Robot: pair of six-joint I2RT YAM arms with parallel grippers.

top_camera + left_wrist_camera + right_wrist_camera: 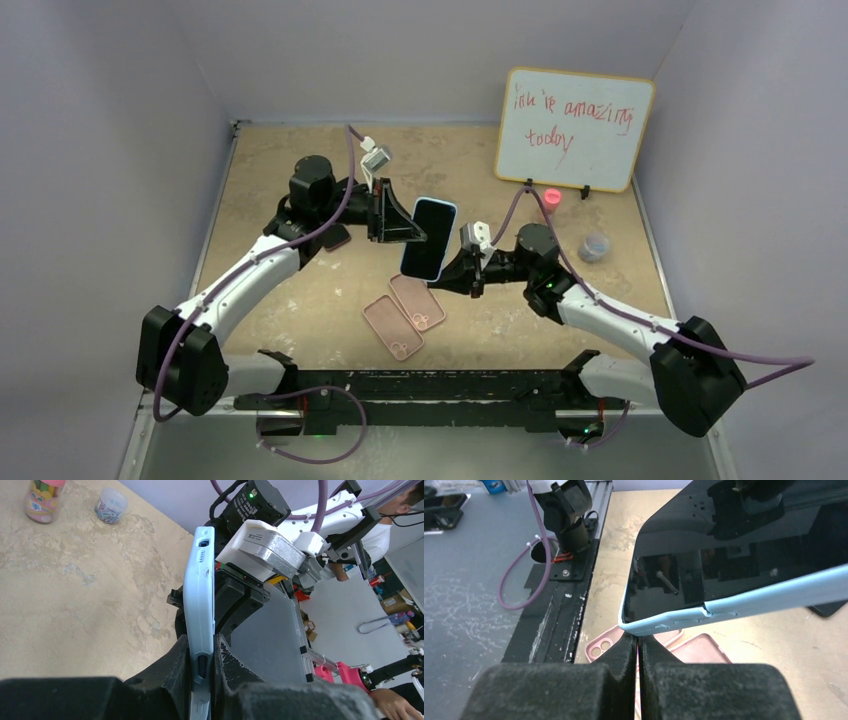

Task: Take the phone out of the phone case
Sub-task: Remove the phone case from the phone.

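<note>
Phone [744, 545] sits inside blue case [774, 592], not yet out. Left gripper [202, 655] clamps blue case edgewise; right gripper [639, 645] closed tight under its corner.

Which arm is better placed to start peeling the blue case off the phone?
Probably right. The left gripper clamps the cased phone, holding it up; the right gripper is shut at a corner of the blue case, placed to peel.

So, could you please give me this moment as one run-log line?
left gripper: shut on phone, raised | right gripper: shut at blue case corner | phone: not yet out | table: two pink cases
</note>
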